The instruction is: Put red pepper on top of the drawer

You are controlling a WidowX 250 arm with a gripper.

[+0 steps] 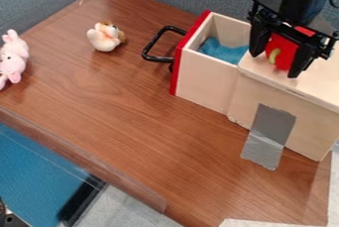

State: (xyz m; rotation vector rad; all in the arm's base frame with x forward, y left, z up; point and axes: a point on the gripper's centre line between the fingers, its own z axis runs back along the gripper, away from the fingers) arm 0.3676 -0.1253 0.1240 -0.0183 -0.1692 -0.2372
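Red pepper [286, 51] sits between the two fingers of the black gripper [275, 64], clamped on both sides as far as the view shows, its yellow-green stem turned outward. Place: above the pale wooden top [317, 83] of the drawer unit, near the end where the open drawer [206, 80] begins, blue cloth [222, 50] inside. Cannot tell whether the pepper's underside meets the wood or hangs just over it. Step in hand, as I judge it: the set-down, with carrying all but done. Best handling: shift a little farther in over the top first, away from the drawer opening, since a release this near the edge could let a rounded pepper roll down onto the cloth. Then lower straight and slowly until the wood takes the weight; pressing on would squash or twist it, letting go high would make it bounce. Part the fingers evenly and only enough to free both flanks, so neither one nudges it sideways. Pause for any rocking. Then lift straight up, the fingertips clear of the pepper before any sideways travel. Pepper probably light and smooth, so gentle pressure should serve.
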